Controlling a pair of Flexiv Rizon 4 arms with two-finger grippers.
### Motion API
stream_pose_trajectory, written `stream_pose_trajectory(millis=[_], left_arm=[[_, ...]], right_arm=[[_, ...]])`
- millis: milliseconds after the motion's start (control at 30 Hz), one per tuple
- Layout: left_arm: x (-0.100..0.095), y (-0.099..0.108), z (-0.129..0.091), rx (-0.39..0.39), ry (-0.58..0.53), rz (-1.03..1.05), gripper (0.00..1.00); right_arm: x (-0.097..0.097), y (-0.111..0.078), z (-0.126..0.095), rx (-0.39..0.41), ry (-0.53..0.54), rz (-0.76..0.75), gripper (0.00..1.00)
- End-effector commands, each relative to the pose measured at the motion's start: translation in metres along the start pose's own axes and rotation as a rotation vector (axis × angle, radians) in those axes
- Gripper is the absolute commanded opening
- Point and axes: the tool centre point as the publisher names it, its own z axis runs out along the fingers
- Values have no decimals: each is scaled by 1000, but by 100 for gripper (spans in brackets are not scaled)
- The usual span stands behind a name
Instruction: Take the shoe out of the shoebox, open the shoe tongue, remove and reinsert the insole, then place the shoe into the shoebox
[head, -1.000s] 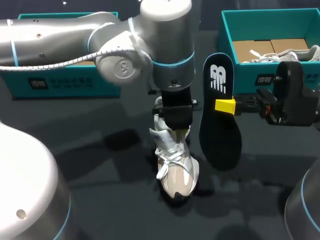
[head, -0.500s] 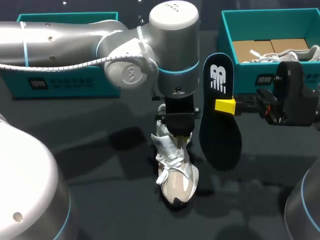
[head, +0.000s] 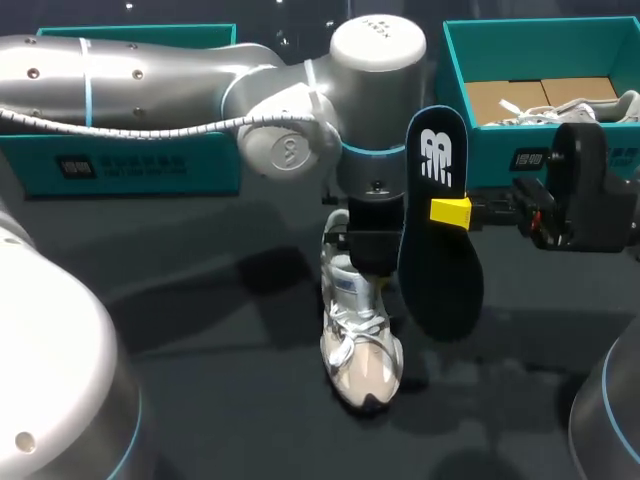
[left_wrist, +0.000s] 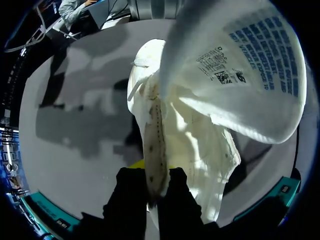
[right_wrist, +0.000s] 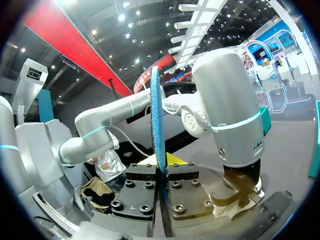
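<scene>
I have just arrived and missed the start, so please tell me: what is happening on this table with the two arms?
The white shoe is out of its box and sits on the dark table. The left gripper is shut on part of its upper near the opening. The right gripper is shut on the dark insole and holds it upright in the air beside the shoe, so the insole is out and not yet reinserted. A teal shoebox stands open at the back right.
</scene>
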Motion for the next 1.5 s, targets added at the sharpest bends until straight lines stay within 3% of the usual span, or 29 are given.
stream_pose_trajectory(millis=[33,100,167,267,333,367,567,667,1100,1233,1300,1400,1500], left_arm=[[-8,2,2,-6,5,12,2],[-11,1,3,-13,4,21,12],[-13,1,3,-20,4,25,33],[-14,1,2,-30,-1,22,56],[-14,2,-2,-41,-16,14,89],[-13,3,-5,-40,-27,9,98],[-7,9,-43,-101,-166,-32,100],[-8,11,-71,-229,-256,-56,100],[-8,11,-71,-229,-256,-56,100],[-3,27,-84,-194,-468,-2,100],[-7,33,-97,-250,-510,-5,100],[-15,39,-132,-291,-691,62,100],[-15,39,-132,-291,-691,62,100]], right_arm=[[0,-1,1,0,-2,0,0],[0,-1,1,0,-2,0,0],[0,-1,1,0,-2,0,0],[0,-1,1,0,-2,0,0],[0,-1,1,0,-2,0,0],[0,-1,1,0,-2,0,0],[0,-1,1,0,-2,0,0],[0,-1,1,0,-2,0,0],[0,-1,1,0,-2,0,0],[0,-1,1,0,-2,0,0],[0,-1,1,0,-2,0,0],[0,-1,1,0,-2,0,0],[0,-1,1,0,-2,0,0]])
